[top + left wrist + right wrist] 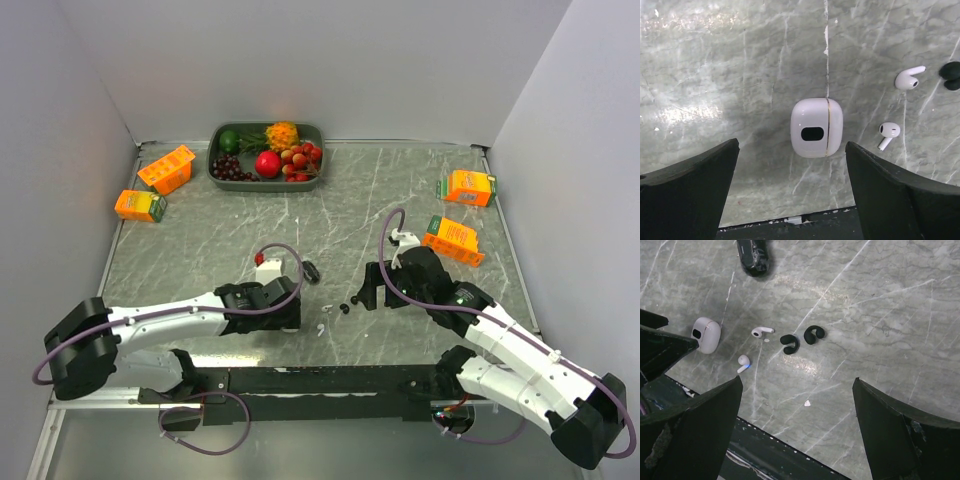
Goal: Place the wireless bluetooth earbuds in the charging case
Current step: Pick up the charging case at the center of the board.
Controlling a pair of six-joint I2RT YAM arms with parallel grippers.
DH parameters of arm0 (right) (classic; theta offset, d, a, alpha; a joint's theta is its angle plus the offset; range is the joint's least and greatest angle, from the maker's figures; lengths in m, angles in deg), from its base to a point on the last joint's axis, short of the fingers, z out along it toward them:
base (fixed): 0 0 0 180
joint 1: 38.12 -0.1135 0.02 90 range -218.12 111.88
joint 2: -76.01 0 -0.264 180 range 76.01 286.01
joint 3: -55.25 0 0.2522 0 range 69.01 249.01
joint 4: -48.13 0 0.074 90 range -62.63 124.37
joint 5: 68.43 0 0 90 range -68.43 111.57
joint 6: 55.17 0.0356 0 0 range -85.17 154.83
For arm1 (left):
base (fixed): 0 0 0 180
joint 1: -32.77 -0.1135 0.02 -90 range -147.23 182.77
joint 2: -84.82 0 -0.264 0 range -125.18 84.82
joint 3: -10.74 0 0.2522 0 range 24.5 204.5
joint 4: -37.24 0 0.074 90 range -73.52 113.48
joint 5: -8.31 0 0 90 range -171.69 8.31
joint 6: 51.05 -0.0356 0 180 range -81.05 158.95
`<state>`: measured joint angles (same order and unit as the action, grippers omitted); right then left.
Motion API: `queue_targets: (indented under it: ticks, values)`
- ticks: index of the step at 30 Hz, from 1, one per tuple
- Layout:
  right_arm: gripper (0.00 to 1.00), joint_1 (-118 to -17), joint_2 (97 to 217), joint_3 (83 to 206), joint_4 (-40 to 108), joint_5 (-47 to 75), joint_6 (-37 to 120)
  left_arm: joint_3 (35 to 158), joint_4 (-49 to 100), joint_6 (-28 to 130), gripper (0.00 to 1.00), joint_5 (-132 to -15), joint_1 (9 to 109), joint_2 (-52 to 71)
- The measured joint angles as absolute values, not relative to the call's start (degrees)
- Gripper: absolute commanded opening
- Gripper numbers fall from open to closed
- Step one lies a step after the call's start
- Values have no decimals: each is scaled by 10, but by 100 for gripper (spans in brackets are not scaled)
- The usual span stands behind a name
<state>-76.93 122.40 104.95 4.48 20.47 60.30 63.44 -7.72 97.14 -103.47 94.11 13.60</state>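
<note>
Item: charging case [816, 127], white, lid shut, flat on the marble table [715, 75]; left gripper [791, 150] wide open, empty, poised over it; right gripper [797, 382] likewise spread, empty; white earbuds [909, 79] at the case's 3 o'clock. Advice: centre the jaws, grip the sides squarely. Right wrist view shows the black earbuds [789, 343] whole.

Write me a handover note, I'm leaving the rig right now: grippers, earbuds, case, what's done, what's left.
Left gripper: open, empty, over the white charging case, which lies shut on the table.
Right gripper: open, empty, above the table near the black earbuds.
Two white earbuds and two black earbuds lie loose beside the case.
Done: none inserted. Left: open the case, seat the earbuds.
</note>
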Motion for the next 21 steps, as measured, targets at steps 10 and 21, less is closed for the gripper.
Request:
queue_targets:
  ticks: [10, 21]
  values:
    - [99, -771, 1223, 1050, 43, 204, 610, 689, -67, 950, 83, -1034, 941, 47]
    - [99, -774, 1223, 1050, 34, 205, 610, 702, -75, 954, 45, -1034, 941, -9]
